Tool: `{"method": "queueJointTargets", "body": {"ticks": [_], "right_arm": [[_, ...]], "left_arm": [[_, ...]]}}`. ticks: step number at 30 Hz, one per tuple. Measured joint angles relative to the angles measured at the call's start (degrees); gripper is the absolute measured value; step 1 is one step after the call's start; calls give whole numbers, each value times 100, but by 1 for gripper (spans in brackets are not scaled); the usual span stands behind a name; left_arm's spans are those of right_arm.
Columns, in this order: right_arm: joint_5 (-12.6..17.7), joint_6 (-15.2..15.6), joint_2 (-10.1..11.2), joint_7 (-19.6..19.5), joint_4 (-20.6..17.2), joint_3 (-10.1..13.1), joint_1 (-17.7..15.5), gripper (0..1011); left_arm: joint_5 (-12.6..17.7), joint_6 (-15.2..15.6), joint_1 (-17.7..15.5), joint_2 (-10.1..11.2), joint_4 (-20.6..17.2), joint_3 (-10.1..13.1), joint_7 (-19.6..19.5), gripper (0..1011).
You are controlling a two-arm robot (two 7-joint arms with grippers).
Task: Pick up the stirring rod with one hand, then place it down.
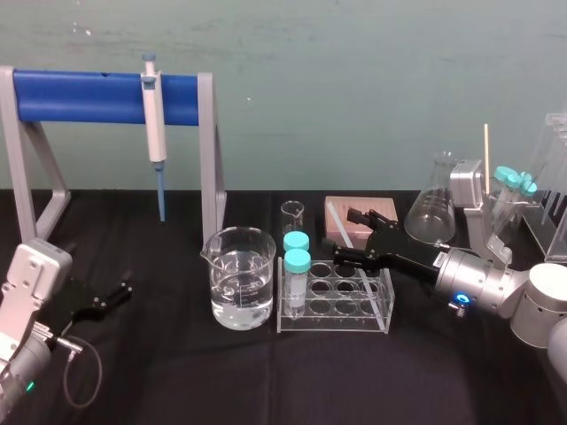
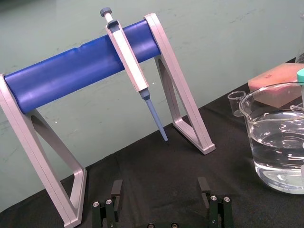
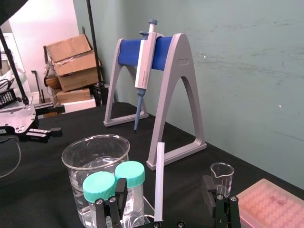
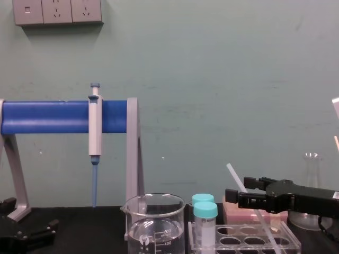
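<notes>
Bench [image 1: 177, 372] has a black cloth over it, flat, with a plain teal-green wall [image 1: 354, 88] right behind. Wall sockets [image 4: 58, 11] sit high on the left in the chest view; the right wrist view shows stacked cardboard boxes [image 3: 71, 61] off in the room. Right gripper [image 1: 353, 235] is reached in over the back of the clear tube rack [image 1: 376, 319], just in front of the pink box [image 3: 273, 204]. Jaws wide open, gripping nothing. Stirring rod [image 3: 159, 175] stands between the two jaws with a gap on either side, touching neither as far as I can see. Its lower end is down in the rack on the robot's right side; it leans, with the top end tilted up and back towards the pink box. Two teal-capped tubes [image 1: 296, 261] are in the rack's left end. Beaker [image 1: 241, 279], part-filled with clear liquid, is just left of the rack. Small empty glass [image 1: 292, 214] is behind them. Grey stand with blue bar [image 1: 89, 96] is at back left, pipette [image 1: 155, 124] hanging off it tip-down. Conical flask [image 1: 434, 212] is at back right, past the right arm. Left gripper [image 1: 113, 297] is low over the cloth at the near left, well clear of the glassware, jaws apart, empty.
</notes>
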Motion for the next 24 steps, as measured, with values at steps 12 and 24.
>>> {"method": "queueJointTargets", "body": {"ticks": [12, 24], "right_arm": [[6, 0, 2, 0, -1, -10, 0, 1000], [12, -3, 2, -1, -4, -15, 0, 887]], "left_arm": [[0, 0, 0, 0, 0, 0, 0, 1000], [0, 0, 0, 0, 0, 0, 0, 1000]]}}
